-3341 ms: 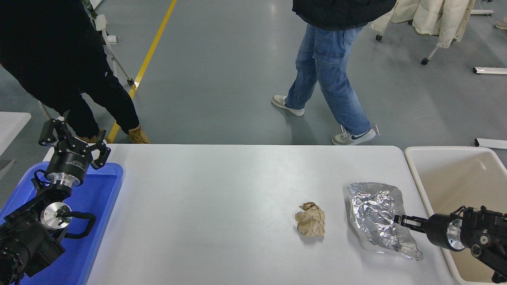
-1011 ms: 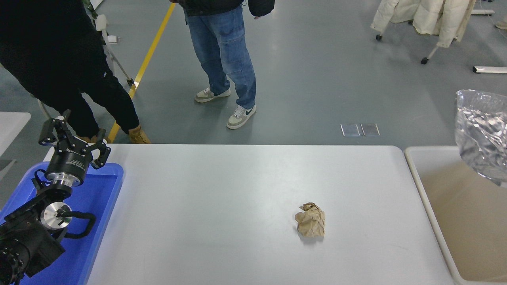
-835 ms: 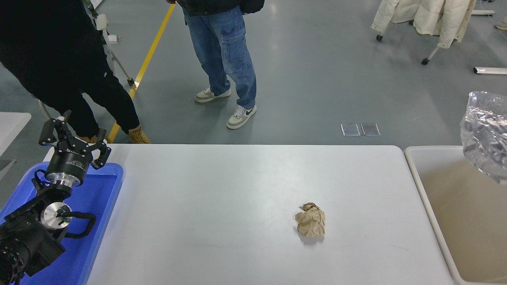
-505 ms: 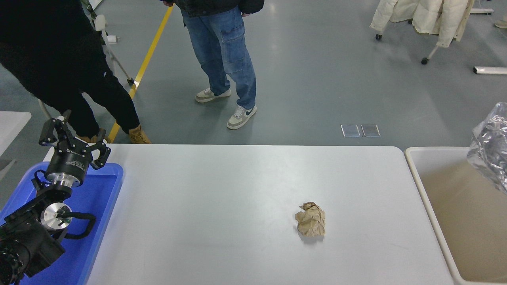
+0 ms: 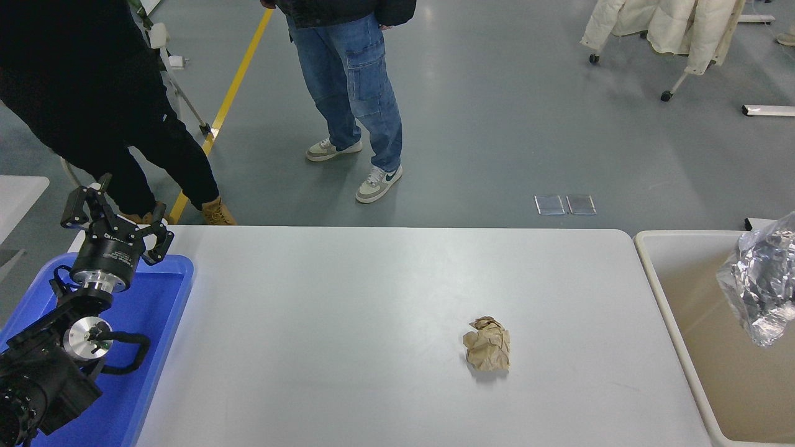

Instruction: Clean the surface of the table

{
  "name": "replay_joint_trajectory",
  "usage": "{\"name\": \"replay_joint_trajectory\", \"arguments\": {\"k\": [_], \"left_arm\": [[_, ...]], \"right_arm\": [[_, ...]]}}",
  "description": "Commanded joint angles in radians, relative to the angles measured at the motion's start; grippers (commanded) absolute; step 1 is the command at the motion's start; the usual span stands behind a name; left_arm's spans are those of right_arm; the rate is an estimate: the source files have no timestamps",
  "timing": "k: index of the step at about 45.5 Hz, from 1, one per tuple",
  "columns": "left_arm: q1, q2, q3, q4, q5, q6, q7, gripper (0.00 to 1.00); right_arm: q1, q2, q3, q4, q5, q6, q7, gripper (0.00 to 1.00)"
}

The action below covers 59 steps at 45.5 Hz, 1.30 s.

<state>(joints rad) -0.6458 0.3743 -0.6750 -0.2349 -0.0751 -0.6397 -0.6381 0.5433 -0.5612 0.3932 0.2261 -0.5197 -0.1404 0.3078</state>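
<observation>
Crumpled foil point(image 5: 761, 288) hangs over the beige bin point(image 5: 664, 292); right end effector unseen, grip unknowable. Probably release low. Brown paper wad point(image 5: 487, 352) remains on counter point(image 5: 323, 323).

Crumpled foil point(image 5: 761, 288) over beige bin point(image 5: 667, 298); blue tray point(image 5: 158, 323) left.

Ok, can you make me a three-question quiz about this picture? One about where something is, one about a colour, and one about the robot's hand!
1. Where is the crumpled brown paper?
A. On the white table
B. In the tray
C. On the floor

2. What colour is the tray on the left?
A. Red
B. Blue
C. Green

3. The left gripper is:
A. Open, holding nothing
B. Squeezing the paper
C. Holding foil

Answers: 1 A, the paper lies on the tabletop. 2 B, the tray is bright blue. 3 A, its fingers are spread with nothing between them.
</observation>
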Motion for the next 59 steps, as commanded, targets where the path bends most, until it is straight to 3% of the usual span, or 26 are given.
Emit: {"name": "replay_joint_trajectory", "arguments": {"k": [1, 31, 32, 33, 34, 35, 53, 59], "left_arm": [[0.000, 0.000, 0.000, 0.000, 0.000, 0.000, 0.000, 1.00], [0.000, 0.000, 0.000, -0.001, 0.000, 0.000, 0.000, 1.00], [0.000, 0.000, 0.000, 0.000, 0.000, 0.000, 0.000, 1.00], [0.000, 0.000, 0.000, 0.000, 0.000, 0.000, 0.000, 1.00], [0.000, 0.000, 0.000, 0.000, 0.000, 0.000, 0.000, 1.00], [0.000, 0.000, 0.000, 0.000, 0.000, 0.000, 0.000, 1.00], [0.000, 0.000, 0.000, 0.000, 0.000, 0.000, 0.000, 1.00], [0.000, 0.000, 0.000, 0.000, 0.000, 0.000, 0.000, 1.00]], "right_arm": [[-0.011, 0.030, -0.002, -0.027, 0.083, -0.021, -0.042, 0.00], [-0.014, 0.057, 0.006, -0.025, 0.083, -0.045, -0.053, 0.00], [-0.014, 0.057, 0.009, -0.024, 0.083, -0.045, -0.053, 0.05], [-0.014, 0.055, 0.010, -0.022, 0.084, -0.044, -0.053, 0.27], [-0.014, 0.055, 0.013, -0.024, 0.083, -0.048, -0.053, 0.60], [-0.013, 0.057, 0.021, -0.022, 0.086, -0.062, -0.053, 1.00], [-0.022, 0.032, 0.036, 0.015, 0.139, -0.076, -0.052, 1.00], [-0.054, -0.086, 0.065, 0.201, 0.141, -0.077, -0.050, 1.00]]}}
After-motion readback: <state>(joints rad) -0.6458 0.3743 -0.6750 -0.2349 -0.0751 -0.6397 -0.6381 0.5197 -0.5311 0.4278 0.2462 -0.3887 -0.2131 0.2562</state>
